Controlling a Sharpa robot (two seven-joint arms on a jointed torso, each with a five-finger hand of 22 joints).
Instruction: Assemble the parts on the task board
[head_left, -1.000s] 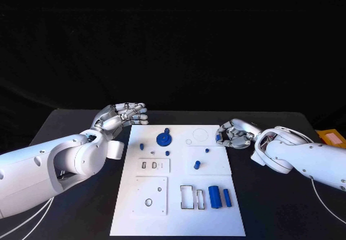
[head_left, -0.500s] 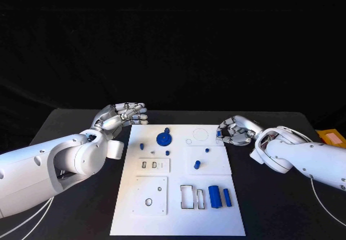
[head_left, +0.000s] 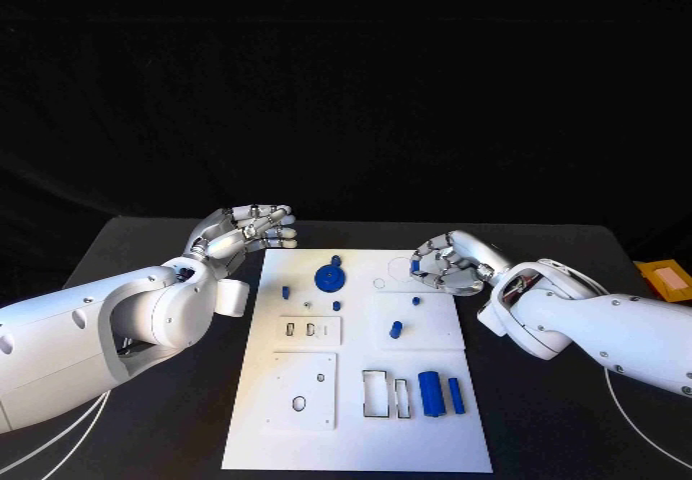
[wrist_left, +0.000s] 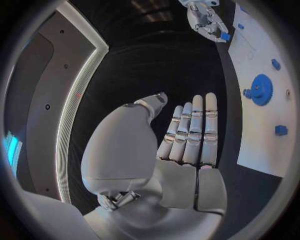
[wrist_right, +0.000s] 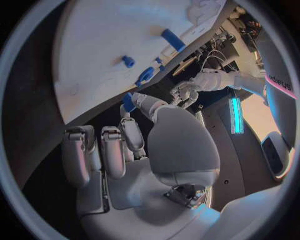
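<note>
The right silver many-fingered hand (head_left: 450, 264) hovers over the far right corner of the flat white task board (head_left: 433, 450), pinching a small blue peg (wrist_right: 128, 102) between thumb and fingertip — the other fingers curl loosely. The left silver hand (head_left: 245, 231) hangs just off the board's far left corner, fingers straight, side by side, holding nothing. On the board a blue toothed gear (head_left: 329, 277) sits near the far edge; two blue cylinders (head_left: 430, 387) lie toward the near right corner.

Blue gear (head_left: 329, 277) flat near board's far edge
</note>
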